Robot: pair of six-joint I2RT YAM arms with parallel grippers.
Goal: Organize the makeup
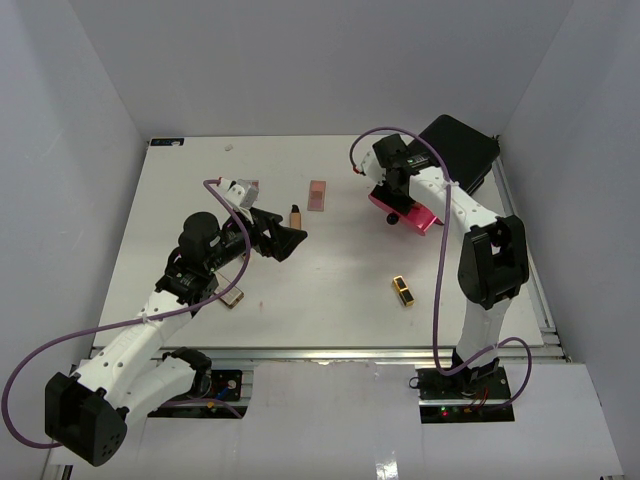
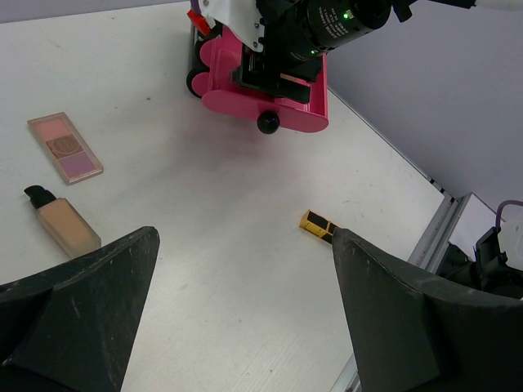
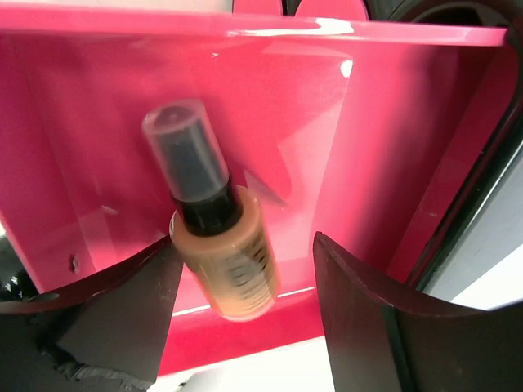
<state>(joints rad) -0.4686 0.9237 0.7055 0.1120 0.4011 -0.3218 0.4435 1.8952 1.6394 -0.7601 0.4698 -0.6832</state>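
My right gripper (image 3: 245, 327) is open over the pink drawer (image 3: 98, 122), which lies pulled out on the table (image 1: 422, 219). A tan bottle with a black cap (image 3: 219, 249) lies blurred in the drawer between the fingers, close to the left one. My left gripper (image 2: 245, 327) is open and empty above the table's middle (image 1: 288, 242). On the table lie a tan-pink palette (image 1: 317, 195), a second tan bottle (image 1: 296, 215), a black-and-gold lipstick (image 1: 403, 291) and a brown case (image 1: 235, 299). The palette (image 2: 65, 147), bottle (image 2: 61, 224) and lipstick (image 2: 317, 225) also show in the left wrist view.
The black box (image 1: 462, 148) stands at the back right behind the right arm. A small pinkish item (image 1: 248, 188) lies by the left arm's wrist. White walls close the table on three sides; a metal rail (image 1: 330, 353) runs along the near edge.
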